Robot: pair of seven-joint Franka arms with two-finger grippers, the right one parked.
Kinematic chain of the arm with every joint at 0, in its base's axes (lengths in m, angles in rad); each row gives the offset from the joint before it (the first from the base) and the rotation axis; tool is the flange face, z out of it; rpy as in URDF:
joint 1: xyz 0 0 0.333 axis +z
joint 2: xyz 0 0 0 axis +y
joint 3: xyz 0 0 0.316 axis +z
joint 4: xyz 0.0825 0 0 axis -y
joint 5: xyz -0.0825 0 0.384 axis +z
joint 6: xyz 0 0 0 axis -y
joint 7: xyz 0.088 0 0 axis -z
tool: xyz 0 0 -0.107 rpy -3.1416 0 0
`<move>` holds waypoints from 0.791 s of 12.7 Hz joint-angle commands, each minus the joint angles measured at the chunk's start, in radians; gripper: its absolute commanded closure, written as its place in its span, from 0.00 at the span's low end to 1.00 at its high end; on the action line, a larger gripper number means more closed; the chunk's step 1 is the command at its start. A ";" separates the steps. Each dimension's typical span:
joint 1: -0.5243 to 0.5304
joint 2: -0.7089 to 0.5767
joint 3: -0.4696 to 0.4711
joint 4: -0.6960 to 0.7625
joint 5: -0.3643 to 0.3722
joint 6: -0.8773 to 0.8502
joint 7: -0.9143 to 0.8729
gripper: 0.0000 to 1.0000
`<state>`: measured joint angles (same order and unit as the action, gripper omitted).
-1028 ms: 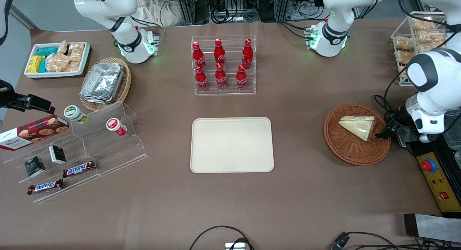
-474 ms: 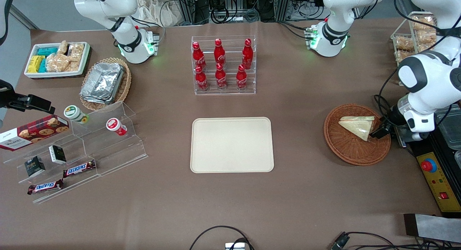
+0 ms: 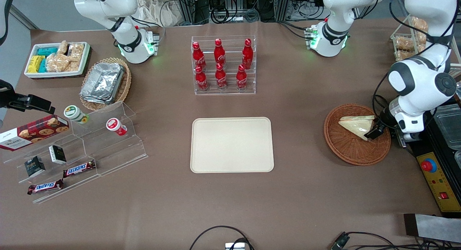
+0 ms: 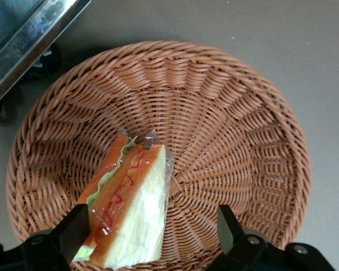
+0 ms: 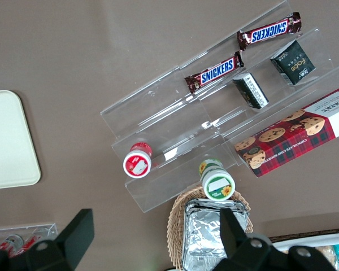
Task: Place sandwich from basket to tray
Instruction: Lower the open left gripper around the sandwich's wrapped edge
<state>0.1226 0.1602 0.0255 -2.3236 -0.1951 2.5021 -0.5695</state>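
Observation:
The wrapped triangular sandwich (image 3: 354,125) lies in the round reddish-brown basket (image 3: 356,151) toward the working arm's end of the table. In the left wrist view the sandwich (image 4: 130,209) shows its orange-red and green filling edge, resting on the basket's weave (image 4: 226,113). My gripper (image 3: 372,133) hangs low over the basket at the sandwich's wide end. It is open (image 4: 151,231): one finger hovers above the filling edge, the other stands clear over bare wicker. The cream tray (image 3: 232,144) lies flat at mid-table with nothing on it.
A clear rack of red bottles (image 3: 223,64) stands farther from the front camera than the tray. A control box with a red button (image 3: 428,166) and a metal edge (image 4: 28,45) sit beside the basket. Acrylic snack steps (image 3: 83,149) and a foil-container basket (image 3: 104,83) lie toward the parked arm's end.
My gripper has mostly lowered over the basket, with a small shift sideways, near the sandwich's wide end. The sandwich and the basket have not moved.

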 commanded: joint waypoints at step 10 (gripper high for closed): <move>0.000 -0.004 -0.010 0.009 -0.018 0.006 -0.009 0.00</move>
<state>0.1222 0.1651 0.0216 -2.3209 -0.2158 2.5163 -0.5697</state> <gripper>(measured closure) 0.000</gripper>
